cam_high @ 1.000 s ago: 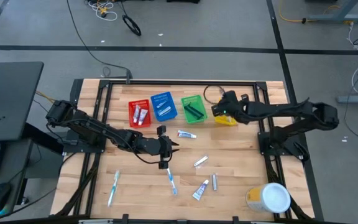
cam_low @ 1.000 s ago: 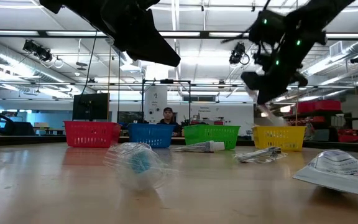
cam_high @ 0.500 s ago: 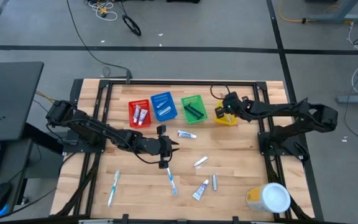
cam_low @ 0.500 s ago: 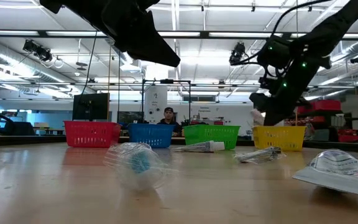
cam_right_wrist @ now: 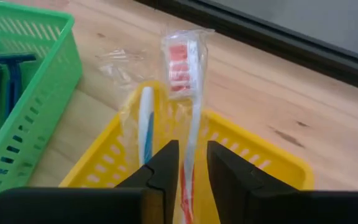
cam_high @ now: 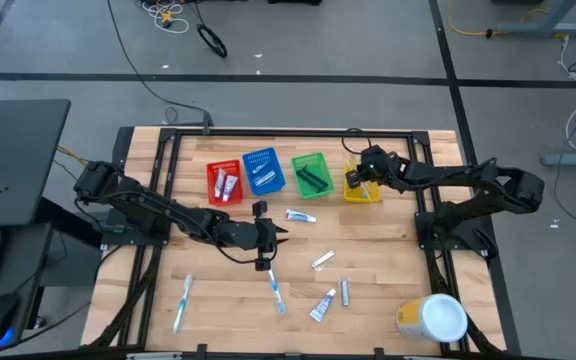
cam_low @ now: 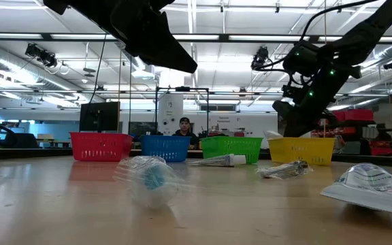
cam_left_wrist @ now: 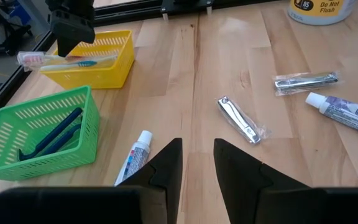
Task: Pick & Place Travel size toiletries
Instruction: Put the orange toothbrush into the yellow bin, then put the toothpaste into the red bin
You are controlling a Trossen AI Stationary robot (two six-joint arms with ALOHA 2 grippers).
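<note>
My right gripper (cam_high: 367,175) hangs over the yellow bin (cam_high: 364,190) at the far right of the bin row, opening to let go of a clear-wrapped toothbrush (cam_right_wrist: 180,59) with red bristles. Another wrapped toothbrush (cam_right_wrist: 145,121), white and blue, lies in that bin. My left gripper (cam_high: 274,240) hovers open and empty over the table's middle. Below it lie a toothpaste tube (cam_left_wrist: 135,155), a wrapped item (cam_left_wrist: 240,119), another wrapped item (cam_left_wrist: 305,81) and a second tube (cam_left_wrist: 344,112). Two more toothbrushes (cam_high: 276,291) (cam_high: 183,300) lie near the front edge. My right gripper has the toothbrush's handle (cam_right_wrist: 192,140) between its two opening fingers, coming from above and lying across it. The brush lies about level over the yellow bin's top (cam_left_wrist: 73,59), its red head (cam_left_wrist: 30,59) sticking out past the rim; whether it rests on the rim I cannot tell.
Red (cam_high: 224,182), blue (cam_high: 262,170) and green (cam_high: 312,173) bins stand in the far row; the green one holds blue razors (cam_left_wrist: 51,134). A large white-lidded yellow tub (cam_high: 433,318) sits at the near right corner. A person shows in the room behind (cam_low: 184,129).
My right gripper has come down toward the yellow bin, carrying the wrapped toothbrush with it. The brush now sits level at the bin's top instead of high above it. The left arm has kept still.
</note>
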